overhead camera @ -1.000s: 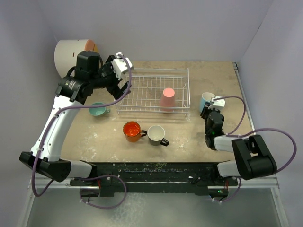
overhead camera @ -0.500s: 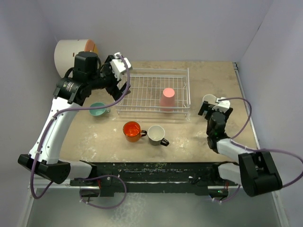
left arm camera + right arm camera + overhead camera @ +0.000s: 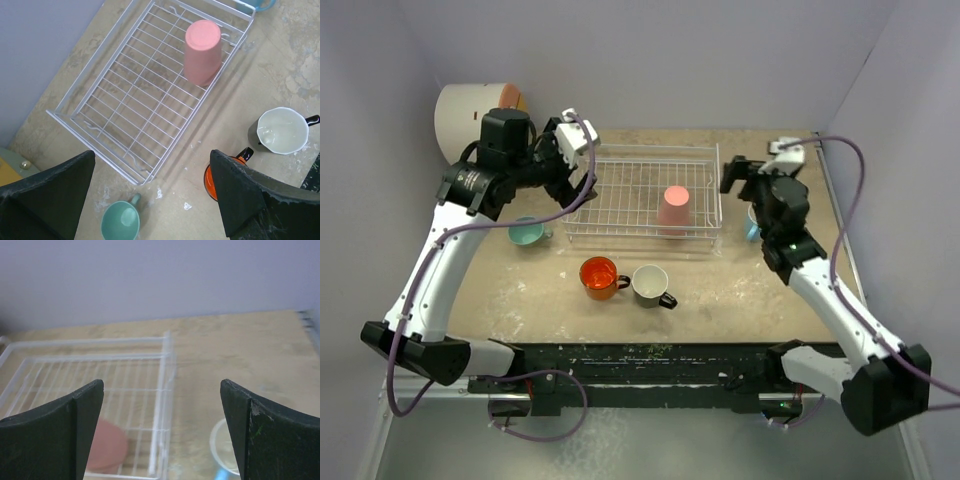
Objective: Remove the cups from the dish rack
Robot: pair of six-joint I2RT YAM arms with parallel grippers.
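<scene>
The white wire dish rack (image 3: 650, 148) holds one cup, a pink tumbler (image 3: 673, 208) standing upside down near its right end. On the table stand a teal mug (image 3: 527, 233), an orange mug (image 3: 599, 277), a black mug with white inside (image 3: 651, 284) and a light blue mug (image 3: 751, 226), the last half hidden under my right arm. My left gripper (image 3: 575, 192) hangs open above the rack's left end. My right gripper (image 3: 745, 172) is open and empty just right of the rack (image 3: 90, 358), with the tumbler (image 3: 107, 447) and blue mug (image 3: 225, 447) below it.
A white drum with an orange-yellow face (image 3: 470, 115) stands at the back left corner. White walls close in the table at the back and on both sides. In the left wrist view the tumbler (image 3: 202, 50) stands in the rack (image 3: 95, 148), and the teal mug (image 3: 121, 222) is below.
My right gripper opened, let go of the light blue mug on the table, then rose and swung back toward the rack's right end. The left arm hardly moved.
</scene>
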